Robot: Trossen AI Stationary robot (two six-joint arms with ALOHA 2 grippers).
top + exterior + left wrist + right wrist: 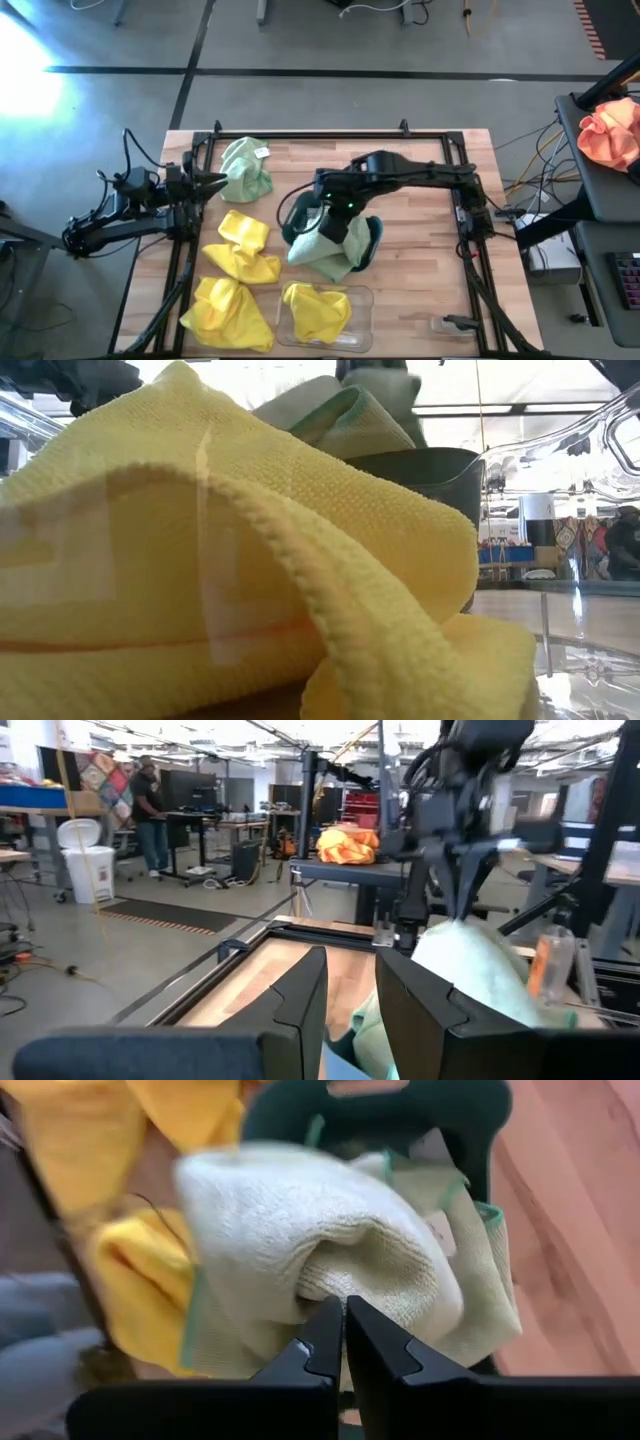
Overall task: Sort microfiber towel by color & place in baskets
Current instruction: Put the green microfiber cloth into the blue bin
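My right claw (343,1342) pinched shut on green towel (330,1250), over teal basket (372,240) at surface centre. Next: lower, release inside. Left claw (350,1000) idle at nine o'clock, half open, empty.

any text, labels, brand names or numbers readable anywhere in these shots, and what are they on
None can be read.
White tag on the loose pale green towel at the table's far side: too small to read.
White tag on the green towel pinched in the right gripper over the dark teal basket: print blurred.
Patterned hanging in the room behind: shapes only, no letters.
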